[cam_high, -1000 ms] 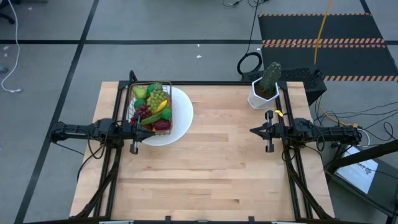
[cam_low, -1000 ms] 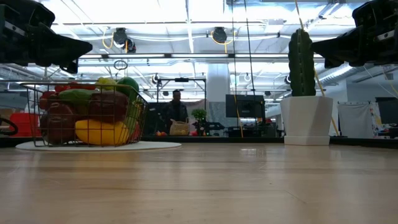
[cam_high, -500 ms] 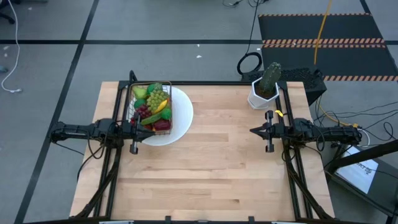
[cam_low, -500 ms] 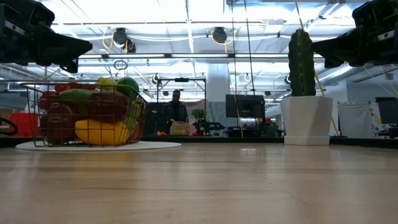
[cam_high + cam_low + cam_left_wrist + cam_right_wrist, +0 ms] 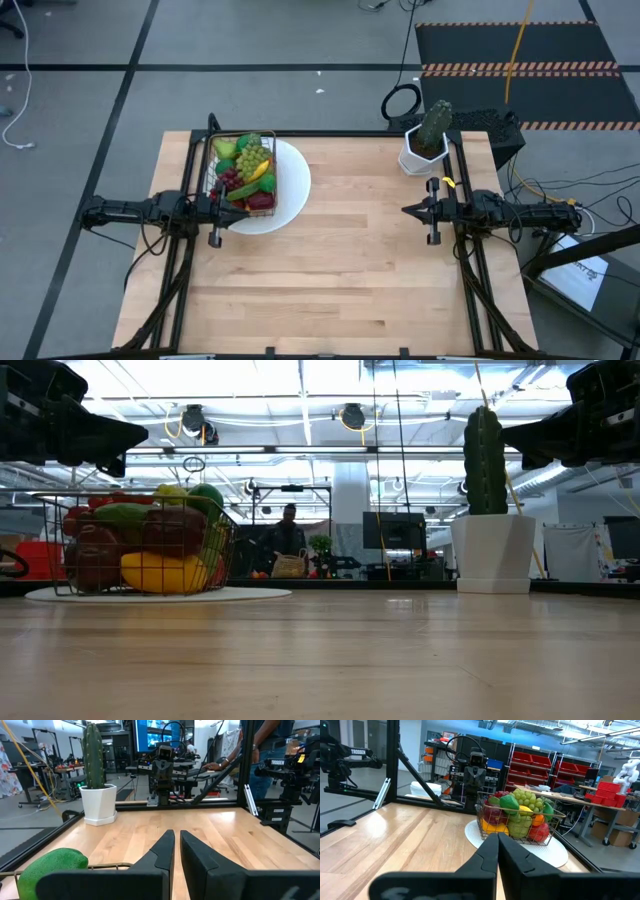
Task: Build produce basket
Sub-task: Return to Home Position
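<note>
Basket is full of produce (green grapes on top) and sits on the white plate, on the left arm's side of the tabletop. Left gripper hovers just beside it, fingers together, empty. Right gripper hangs near the cactus, fingers together too.

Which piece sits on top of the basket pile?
The green grapes, the pale bunch crowning the basket; the banana and red apple lie lower beside it.

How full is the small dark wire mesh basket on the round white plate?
Full: the dark wire mesh basket holds toy fruit heaped above its rim, green grapes on top.
</note>
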Tool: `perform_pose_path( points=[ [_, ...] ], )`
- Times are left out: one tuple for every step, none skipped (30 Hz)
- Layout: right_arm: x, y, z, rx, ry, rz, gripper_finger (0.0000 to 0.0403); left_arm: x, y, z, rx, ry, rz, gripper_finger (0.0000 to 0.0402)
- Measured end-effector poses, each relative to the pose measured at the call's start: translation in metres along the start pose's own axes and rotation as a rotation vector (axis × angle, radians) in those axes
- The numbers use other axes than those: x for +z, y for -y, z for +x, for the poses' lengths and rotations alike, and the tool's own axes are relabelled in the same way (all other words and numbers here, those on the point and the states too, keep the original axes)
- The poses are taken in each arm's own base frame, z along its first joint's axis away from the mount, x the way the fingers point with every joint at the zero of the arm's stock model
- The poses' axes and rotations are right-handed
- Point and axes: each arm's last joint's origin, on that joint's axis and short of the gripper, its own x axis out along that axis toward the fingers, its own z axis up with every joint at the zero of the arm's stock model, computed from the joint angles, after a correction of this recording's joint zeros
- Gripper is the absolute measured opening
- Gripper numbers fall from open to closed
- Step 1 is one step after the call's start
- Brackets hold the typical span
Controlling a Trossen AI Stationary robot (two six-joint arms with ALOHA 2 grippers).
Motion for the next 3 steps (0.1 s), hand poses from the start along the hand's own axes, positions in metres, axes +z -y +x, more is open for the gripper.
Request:
perform_pose_path(
  points=[
    [0.0, 0.0, 0.0, 0.0, 0.0, 0.0, 0.0, 0.0, 0.0, 0.0, 0.0, 0.0, 0.0, 0.0033],
    [0.0, 0.0, 0.0, 0.0, 0.0, 0.0, 0.0, 0.0, 0.0, 0.0, 0.0, 0.0, -0.001, 0.0033],
    [0.0, 0.0, 0.0, 0.0, 0.0, 0.0, 0.0, 0.0, 0.0, 0.0, 0.0, 0.0, -0.001, 0.0033]
  ],
)
